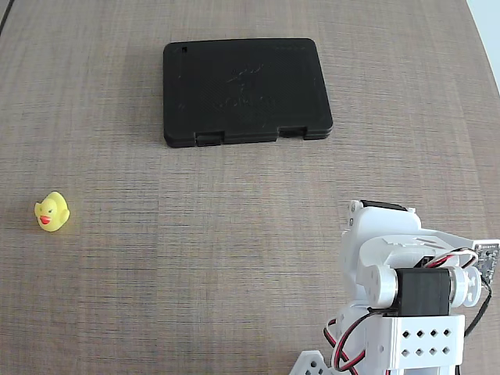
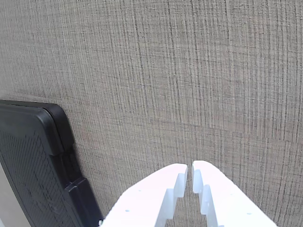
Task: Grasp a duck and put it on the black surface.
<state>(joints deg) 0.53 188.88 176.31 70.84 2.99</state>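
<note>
A tiny yellow duck (image 1: 51, 212) with a red-orange beak stands on the table at the far left of the fixed view. The black surface (image 1: 246, 90), a flat matte black case with two latch notches on its near edge, lies at the top centre. It also shows in the wrist view (image 2: 33, 165) at the lower left. My gripper (image 2: 190, 172) is white, its fingertips nearly touch, and it holds nothing above bare table. The duck is out of the wrist view. In the fixed view my arm (image 1: 406, 289) sits folded at the bottom right, far from the duck.
The table (image 1: 195, 297) is a grey-brown woven-textured surface. Red and black cables (image 1: 344, 344) hang at the arm's base. A pale strip (image 1: 488, 23) shows at the table's top right edge.
</note>
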